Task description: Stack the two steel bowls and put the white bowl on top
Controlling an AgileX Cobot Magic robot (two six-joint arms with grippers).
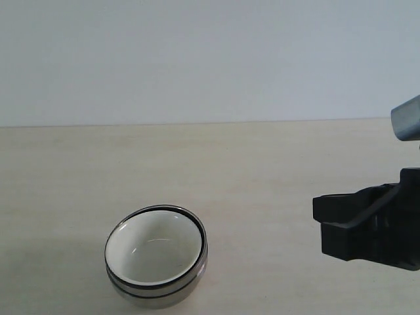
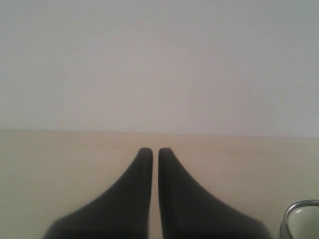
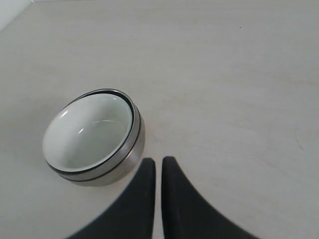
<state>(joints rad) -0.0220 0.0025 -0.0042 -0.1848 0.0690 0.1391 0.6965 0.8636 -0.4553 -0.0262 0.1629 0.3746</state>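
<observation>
The two steel bowls (image 1: pixel 159 294) sit nested one inside the other near the table's front left, their shiny walls showing as two bands. The white bowl (image 1: pixel 152 247) rests inside them, only its pale inside visible. In the right wrist view the steel bowls (image 3: pixel 132 152) and the white bowl (image 3: pixel 85 135) lie just beside my right gripper (image 3: pixel 159 162), which is shut and empty, apart from the stack. In the exterior view the right gripper (image 1: pixel 321 211) hovers to the right of the bowls. My left gripper (image 2: pixel 155 151) is shut on nothing over bare table, with the stack's rim (image 2: pixel 300 220) at the frame's corner.
The pale wooden table (image 1: pixel 262 164) runs back to a plain grey-white wall (image 1: pixel 210 59). A grey part of the right arm (image 1: pixel 407 118) shows at the right edge of the exterior view.
</observation>
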